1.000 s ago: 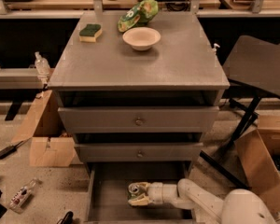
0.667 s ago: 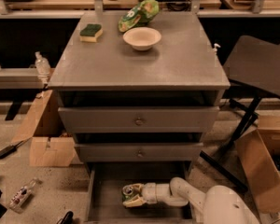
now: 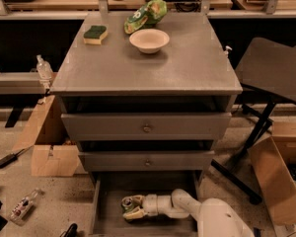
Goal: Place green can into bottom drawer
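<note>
gripper [image 3: 129,209] holds green can [image 3: 127,201] inside the open bottom drawer [image 3: 106,217].

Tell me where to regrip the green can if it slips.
Grip the green can across its round sidewall, coming from the picture's right, low over the floor of the bottom drawer. The gripper, inside the drawer, holds it that way now; the curved body suits a side pinch.
</note>
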Robot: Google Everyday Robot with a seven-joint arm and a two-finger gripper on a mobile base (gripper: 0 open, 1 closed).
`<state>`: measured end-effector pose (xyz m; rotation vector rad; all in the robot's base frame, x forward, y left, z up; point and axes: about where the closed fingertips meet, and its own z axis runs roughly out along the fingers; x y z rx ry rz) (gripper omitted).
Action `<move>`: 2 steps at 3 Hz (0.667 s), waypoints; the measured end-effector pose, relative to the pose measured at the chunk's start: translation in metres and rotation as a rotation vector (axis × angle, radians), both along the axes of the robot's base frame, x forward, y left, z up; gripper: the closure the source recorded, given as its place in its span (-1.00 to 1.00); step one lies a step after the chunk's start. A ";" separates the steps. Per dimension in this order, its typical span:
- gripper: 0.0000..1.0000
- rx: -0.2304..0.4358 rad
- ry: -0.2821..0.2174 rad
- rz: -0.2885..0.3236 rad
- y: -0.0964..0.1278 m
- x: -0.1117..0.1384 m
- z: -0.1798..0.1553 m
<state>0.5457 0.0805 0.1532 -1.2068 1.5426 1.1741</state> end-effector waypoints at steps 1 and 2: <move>0.54 0.002 0.002 0.002 0.003 -0.001 -0.002; 0.08 0.004 0.003 0.004 0.005 -0.002 -0.002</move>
